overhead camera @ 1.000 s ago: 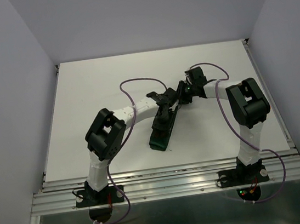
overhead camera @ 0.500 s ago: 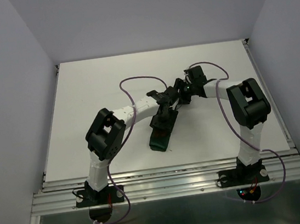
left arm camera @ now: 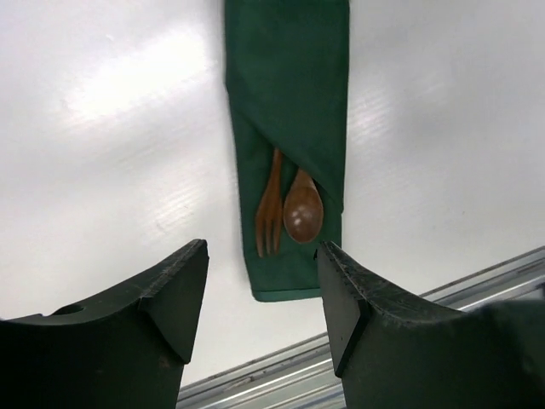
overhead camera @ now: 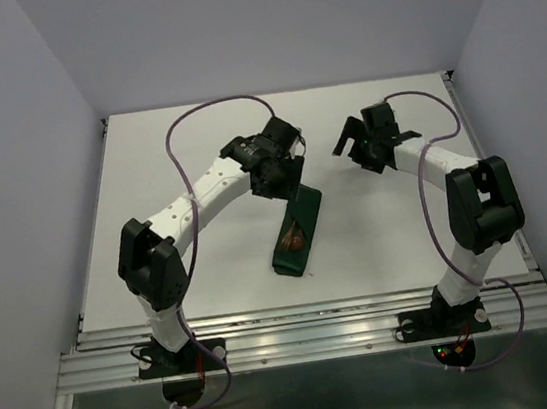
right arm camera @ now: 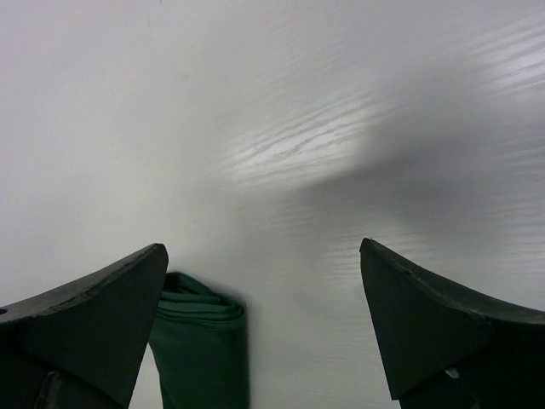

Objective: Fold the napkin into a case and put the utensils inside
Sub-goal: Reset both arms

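Observation:
The dark green napkin point(overhead camera: 300, 226) lies folded into a long narrow case on the white table point(overhead camera: 169, 178). A wooden fork point(left arm camera: 269, 209) and spoon point(left arm camera: 302, 213) lie side by side in its slanted pocket, heads showing, as the utensils point(overhead camera: 294, 238) near the case's front end. My left gripper point(overhead camera: 287, 183) hovers open above the case's far end; its jaws point(left arm camera: 261, 251) hold nothing. Open and empty too, my right gripper point(overhead camera: 351, 142) hangs to the right of the case. The napkin's rolled far end point(right arm camera: 200, 349) shows beside the right gripper's point(right arm camera: 263, 247) left finger.
A metal rail point(overhead camera: 310, 326) runs along the table's near edge, just past the napkin's front end point(left arm camera: 294, 285). Purple cables loop over both arms point(overhead camera: 211, 112). Grey walls close in the table on three sides.
Both grippers have let go and drawn back from the napkin, the left up and a little toward the far side, the right to the far right. Both jaws opened. The utensils now show in the pocket.

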{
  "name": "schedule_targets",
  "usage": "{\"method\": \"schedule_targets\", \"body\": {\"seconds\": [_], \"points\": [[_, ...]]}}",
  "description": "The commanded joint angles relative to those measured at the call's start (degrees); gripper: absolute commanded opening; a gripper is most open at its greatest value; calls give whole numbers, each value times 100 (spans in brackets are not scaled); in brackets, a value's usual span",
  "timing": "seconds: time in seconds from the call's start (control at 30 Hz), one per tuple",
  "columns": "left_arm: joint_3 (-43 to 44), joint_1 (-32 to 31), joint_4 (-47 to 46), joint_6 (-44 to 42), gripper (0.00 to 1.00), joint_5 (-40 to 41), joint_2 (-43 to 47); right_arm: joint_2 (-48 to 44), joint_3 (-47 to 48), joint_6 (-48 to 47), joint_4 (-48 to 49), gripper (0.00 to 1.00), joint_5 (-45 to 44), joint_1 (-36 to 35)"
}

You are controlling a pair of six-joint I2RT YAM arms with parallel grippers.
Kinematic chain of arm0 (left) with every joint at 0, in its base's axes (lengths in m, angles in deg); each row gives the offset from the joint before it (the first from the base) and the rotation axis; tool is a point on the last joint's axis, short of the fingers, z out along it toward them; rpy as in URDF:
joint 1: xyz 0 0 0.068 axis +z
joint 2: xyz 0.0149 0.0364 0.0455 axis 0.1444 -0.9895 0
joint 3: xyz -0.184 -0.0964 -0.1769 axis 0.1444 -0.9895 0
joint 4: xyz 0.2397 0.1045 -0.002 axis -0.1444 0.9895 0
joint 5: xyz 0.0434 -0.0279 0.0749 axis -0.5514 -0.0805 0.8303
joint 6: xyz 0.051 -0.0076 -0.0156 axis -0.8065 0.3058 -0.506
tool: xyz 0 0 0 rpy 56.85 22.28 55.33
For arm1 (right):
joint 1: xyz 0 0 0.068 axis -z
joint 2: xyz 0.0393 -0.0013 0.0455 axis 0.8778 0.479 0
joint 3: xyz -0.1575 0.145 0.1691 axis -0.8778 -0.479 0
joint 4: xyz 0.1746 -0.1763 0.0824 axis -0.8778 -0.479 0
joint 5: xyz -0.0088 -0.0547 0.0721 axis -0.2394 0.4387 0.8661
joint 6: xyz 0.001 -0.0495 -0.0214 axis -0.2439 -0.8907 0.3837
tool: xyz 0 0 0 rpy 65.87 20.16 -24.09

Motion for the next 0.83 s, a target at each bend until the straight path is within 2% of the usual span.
{"method": "schedule_targets", "body": {"seconds": [0.0, 0.17, 0.33, 0.6, 0.8], "points": [[330, 497, -276, -124, 65, 160, 738, -682, 147, -223, -455, 100, -1340, 162], [23, 997, -1040, -19, 65, -86, 1387, -937, 375, -601, -1096, 100, -2297, 162], [-144, 1314, -1595, 104, 65, -269, 1775, -1419, 201, -689, -1572, 100, -3019, 162], [5, 1578, -2586, 227, 68, -376, 1916, -2395, -660, -549, -1554, 100, -3424, 162], [-12, 1658, -2992, 254, 68, -271, 2013, -2905, -1153, -356, -1554, 100, -3626, 162]]}}
